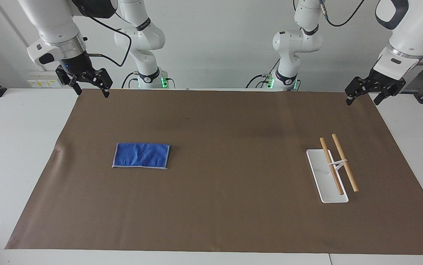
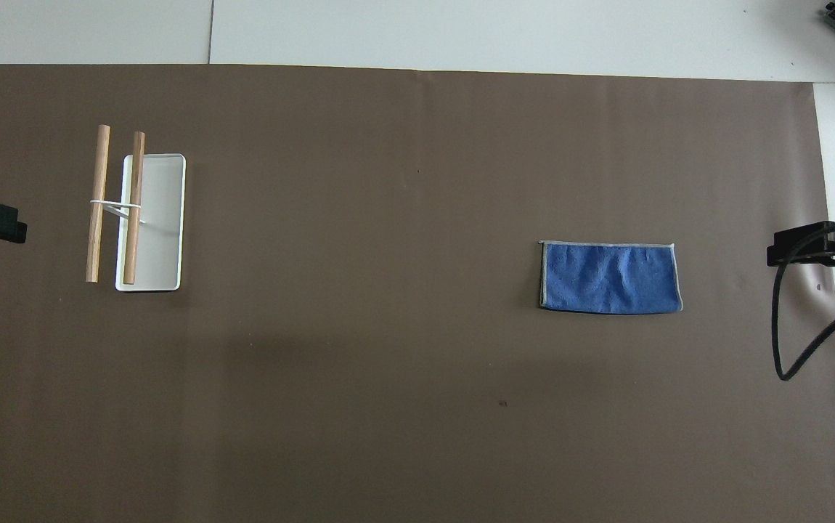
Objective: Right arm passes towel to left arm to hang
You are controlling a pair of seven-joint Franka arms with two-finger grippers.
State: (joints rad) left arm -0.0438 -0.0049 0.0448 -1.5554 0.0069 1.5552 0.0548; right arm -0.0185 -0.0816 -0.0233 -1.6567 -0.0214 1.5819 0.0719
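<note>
The blue towel (image 1: pixel 141 156) lies flat on the brown mat toward the right arm's end of the table, also seen from overhead (image 2: pixel 610 277). My right gripper (image 1: pixel 91 92), with a small blue light on its mount, hangs open and empty over the mat's edge at the right arm's end, well apart from the towel. Over the mat's edge at the left arm's end, my left gripper (image 1: pixel 362 102) waits, open and empty. A hanging rack (image 1: pixel 338 163) with two wooden bars on a white base stands toward the left arm's end.
The brown mat (image 1: pixel 233 221) covers most of the white table (image 1: pixel 16 147). A black cable (image 2: pixel 788 349) loops down from the right arm's wrist over the mat's edge. The rack's white base (image 2: pixel 163 218) lies lengthwise, pointing away from the robots.
</note>
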